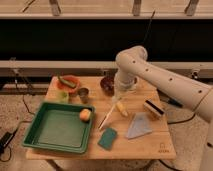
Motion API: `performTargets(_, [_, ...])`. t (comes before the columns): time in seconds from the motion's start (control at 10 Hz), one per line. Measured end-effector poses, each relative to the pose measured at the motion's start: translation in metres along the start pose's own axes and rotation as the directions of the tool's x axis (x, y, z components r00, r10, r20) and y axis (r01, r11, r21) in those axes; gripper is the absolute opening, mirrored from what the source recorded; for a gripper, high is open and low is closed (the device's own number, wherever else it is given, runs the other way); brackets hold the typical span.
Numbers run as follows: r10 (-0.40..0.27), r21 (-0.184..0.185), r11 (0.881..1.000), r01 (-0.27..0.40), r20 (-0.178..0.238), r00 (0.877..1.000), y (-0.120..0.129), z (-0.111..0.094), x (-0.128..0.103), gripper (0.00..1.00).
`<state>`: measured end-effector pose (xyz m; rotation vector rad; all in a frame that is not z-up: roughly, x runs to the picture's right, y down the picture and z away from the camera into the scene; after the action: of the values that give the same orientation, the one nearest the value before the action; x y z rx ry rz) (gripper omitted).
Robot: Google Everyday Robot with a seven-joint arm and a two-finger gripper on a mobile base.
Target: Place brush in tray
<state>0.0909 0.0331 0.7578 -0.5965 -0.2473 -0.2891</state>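
The green tray (47, 131) lies at the table's front left, with an orange fruit (85, 114) in its right corner. The white-handled brush (107, 120) slants down to the left, just right of the tray's right rim. Its upper end is at my gripper (118, 99) and its lower end is near the table top. My gripper hangs from the white arm over the middle of the table, shut on the brush's upper end. The brush is outside the tray.
A green sponge (107, 138) lies in front of the brush and a grey-blue cloth (138, 125) to its right. A yellow item (121, 108), a tan scrub brush (154, 109), a dark bowl (107, 85), a metal cup (83, 93) and a red dish (67, 82) share the table.
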Motion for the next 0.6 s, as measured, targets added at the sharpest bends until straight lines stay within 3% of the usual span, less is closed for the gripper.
performTargets(0.2, [0.014, 0.034, 0.999, -0.013, -0.019, 1.0, -0.006, -0.025, 0.016, 0.0])
performTargets(0.6, [0.005, 0.096, 0.995, -0.002, -0.028, 1.0, -0.013, -0.078, 0.027, 0.0])
